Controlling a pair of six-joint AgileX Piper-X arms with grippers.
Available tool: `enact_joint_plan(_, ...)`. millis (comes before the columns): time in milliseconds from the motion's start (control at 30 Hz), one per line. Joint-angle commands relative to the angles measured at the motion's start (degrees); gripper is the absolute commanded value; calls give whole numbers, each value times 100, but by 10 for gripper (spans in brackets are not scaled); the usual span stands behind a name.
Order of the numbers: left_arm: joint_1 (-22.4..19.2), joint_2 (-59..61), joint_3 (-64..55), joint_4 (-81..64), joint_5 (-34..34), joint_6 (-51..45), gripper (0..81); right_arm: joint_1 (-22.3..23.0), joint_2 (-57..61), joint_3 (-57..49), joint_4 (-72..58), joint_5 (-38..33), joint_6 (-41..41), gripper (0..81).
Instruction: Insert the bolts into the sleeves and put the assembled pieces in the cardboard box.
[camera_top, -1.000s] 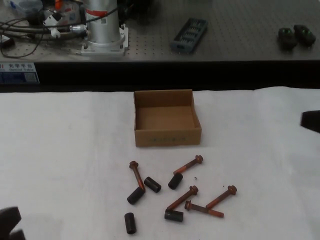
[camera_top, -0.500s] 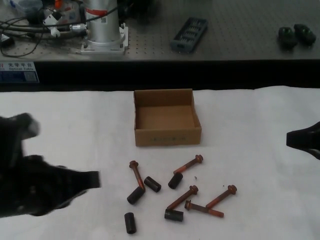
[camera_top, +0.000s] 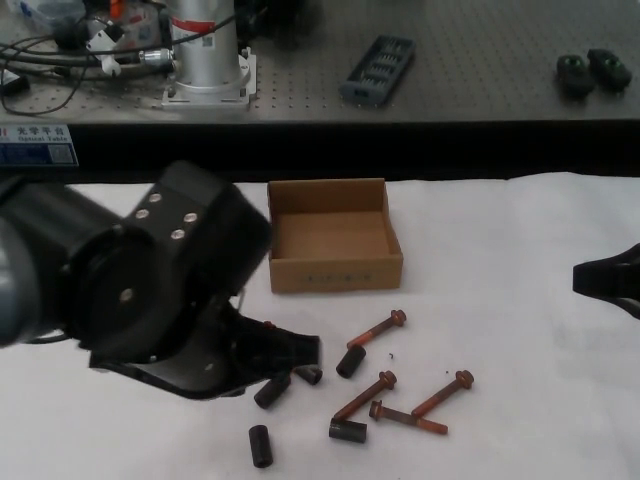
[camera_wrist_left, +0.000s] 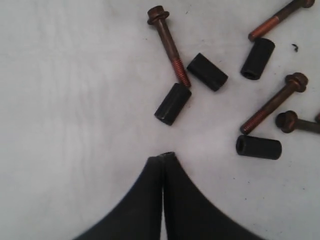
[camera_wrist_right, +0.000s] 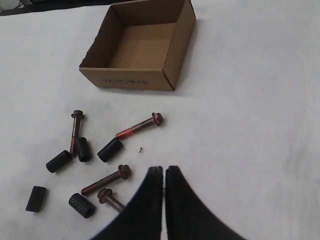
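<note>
Several copper-coloured bolts and black sleeves lie loose on the white cloth in front of the open cardboard box (camera_top: 335, 272). My left gripper (camera_wrist_left: 163, 156) is shut and empty. It hovers just short of a sleeve (camera_wrist_left: 172, 103) that lies by the threaded end of a bolt (camera_wrist_left: 169, 44). In the high view the left arm covers the cloth to the left of the pile, with the left gripper (camera_top: 312, 350) at the pile's edge. My right gripper (camera_wrist_right: 163, 170) is shut and empty, off to the right of the parts, and the right gripper (camera_top: 580, 278) hangs over the cloth near the high view's right edge.
Other sleeves (camera_wrist_left: 207, 71) (camera_wrist_left: 258, 147) and a bolt (camera_wrist_left: 272, 102) lie close together beyond the left gripper. Another sleeve (camera_top: 260, 446) lies alone near the front. Behind the cloth, a dark perforated bench holds a metal post (camera_top: 205, 50), cables and a tray (camera_top: 378, 68).
The left arm swung in from the lower left corner and now hangs over the left side of the pile. The right gripper came in slightly from the right edge, then held still.
</note>
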Motion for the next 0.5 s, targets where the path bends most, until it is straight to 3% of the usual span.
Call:
enact_joint_plan(0,-140,113,-187,-16,-156,102,6,-31,6,-72,27,-45,-40,29)
enact_joint_plan(333,-145,201,-187,-16,245,-879,1,-31,6,-72,169,-44,-2,29)
enact_joint_plan(400,-145,299,-187,-4,256,-868,48,-31,6,-72,169,-44,-2,29)
enact_joint_plan(467,-145,404,-187,-4,250,-851,165,-31,6,-72,169,-44,-2,29)
